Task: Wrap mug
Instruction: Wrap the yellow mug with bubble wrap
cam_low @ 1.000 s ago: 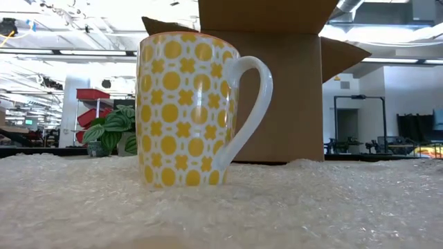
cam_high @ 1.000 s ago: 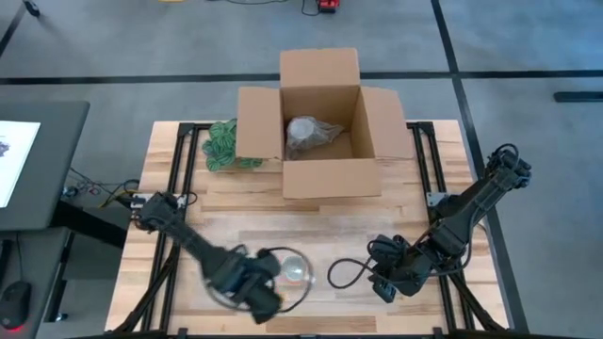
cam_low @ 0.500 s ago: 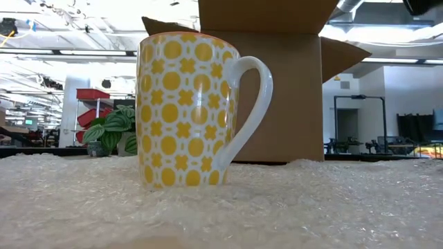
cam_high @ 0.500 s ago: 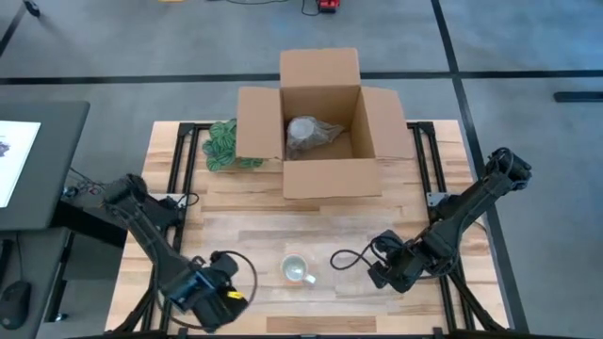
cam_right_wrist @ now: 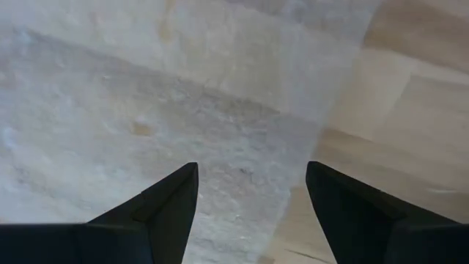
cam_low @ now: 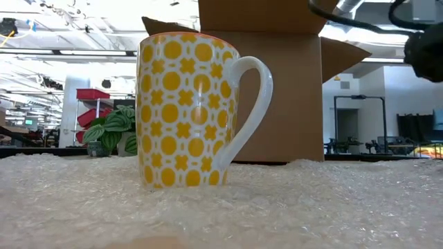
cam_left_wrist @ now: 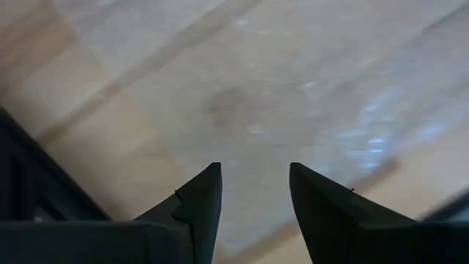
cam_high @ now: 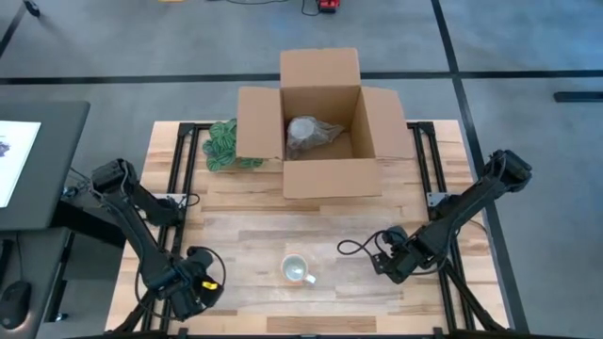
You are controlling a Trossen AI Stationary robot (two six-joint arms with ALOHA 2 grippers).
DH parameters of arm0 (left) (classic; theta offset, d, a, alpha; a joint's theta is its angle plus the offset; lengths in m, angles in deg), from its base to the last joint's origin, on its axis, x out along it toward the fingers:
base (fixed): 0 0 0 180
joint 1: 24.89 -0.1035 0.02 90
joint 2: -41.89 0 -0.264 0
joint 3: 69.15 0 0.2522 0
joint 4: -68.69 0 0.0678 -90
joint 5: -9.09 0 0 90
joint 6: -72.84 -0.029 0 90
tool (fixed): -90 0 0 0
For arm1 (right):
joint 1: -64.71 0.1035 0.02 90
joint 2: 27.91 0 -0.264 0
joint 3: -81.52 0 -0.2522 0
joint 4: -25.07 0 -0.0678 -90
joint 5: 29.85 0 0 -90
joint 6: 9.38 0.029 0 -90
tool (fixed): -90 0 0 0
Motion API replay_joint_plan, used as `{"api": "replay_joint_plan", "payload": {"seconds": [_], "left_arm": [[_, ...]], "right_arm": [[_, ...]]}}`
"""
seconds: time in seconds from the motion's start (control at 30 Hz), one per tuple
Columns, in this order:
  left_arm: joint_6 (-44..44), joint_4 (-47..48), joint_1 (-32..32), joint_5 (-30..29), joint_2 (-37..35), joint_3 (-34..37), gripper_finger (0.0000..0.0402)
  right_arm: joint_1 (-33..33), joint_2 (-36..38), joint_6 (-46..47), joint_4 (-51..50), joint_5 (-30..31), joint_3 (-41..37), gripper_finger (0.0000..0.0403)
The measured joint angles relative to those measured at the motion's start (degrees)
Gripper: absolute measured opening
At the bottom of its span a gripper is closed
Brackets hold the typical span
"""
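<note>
A white mug with yellow dots and crosses (cam_low: 187, 111) stands upright on its base on a clear sheet of bubble wrap (cam_high: 349, 235) spread over the near half of the table; from above the mug (cam_high: 298, 270) sits near the sheet's middle. My left gripper (cam_high: 193, 287) hovers open over the sheet's left edge (cam_left_wrist: 253, 172), left of the mug. My right gripper (cam_high: 388, 266) hovers open over the sheet's right edge (cam_right_wrist: 253, 169), right of the mug, and shows dark at the low view's upper right (cam_low: 423, 55).
An open cardboard box (cam_high: 320, 122) stands at the table's far middle with a wrapped bundle (cam_high: 306, 135) inside. A green plant-like bunch (cam_high: 223, 143) lies left of the box. Bare wood (cam_high: 236, 193) lies between box and sheet.
My left gripper has drawn away from beside the mug toward the table's left edge. My right gripper has shifted a little toward the far edge and now shows in the low view. The mug has stayed upright in place.
</note>
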State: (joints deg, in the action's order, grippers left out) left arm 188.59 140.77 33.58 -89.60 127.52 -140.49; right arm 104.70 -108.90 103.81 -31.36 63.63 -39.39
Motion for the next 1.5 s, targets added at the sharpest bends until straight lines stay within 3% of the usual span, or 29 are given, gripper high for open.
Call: {"api": "replay_joint_plan", "payload": {"seconds": [0.43,0.7,0.8,1.07,1.23,1.5], "left_arm": [[-1.91,-0.32,1.84,0.61,0.04,2.9,0.0142],[-16.05,-5.97,2.26,4.15,-1.08,2.9,0.0142],[-17.36,-7.84,2.63,4.46,-2.35,2.9,0.0142],[-10.66,-7.99,2.27,-2.19,-4.47,2.9,0.0142],[-7.95,-7.93,1.78,-5.5,-6.73,2.89,0.0142],[-8.85,-7.6,1.76,-9.06,-11.85,2.9,0.0142]], "right_arm": [[-0.13,0.0,0.17,7.51,-2.13,-6.15,0.0187],[-1.05,0.0,-2.07,8.56,-3.74,-6.17,0.0145],[-1.58,0.0,-3.02,8.65,-3.67,-6.17,0.0131],[-1.91,-3.87,-5.67,10.3,-2.57,-6.13,0.0087],[-1.83,-5.46,-5.86,13.78,-1.29,-5.89,0.002],[-1.07,-1.25,-7.68,3.02,1.09,3.32,0.0001]]}}
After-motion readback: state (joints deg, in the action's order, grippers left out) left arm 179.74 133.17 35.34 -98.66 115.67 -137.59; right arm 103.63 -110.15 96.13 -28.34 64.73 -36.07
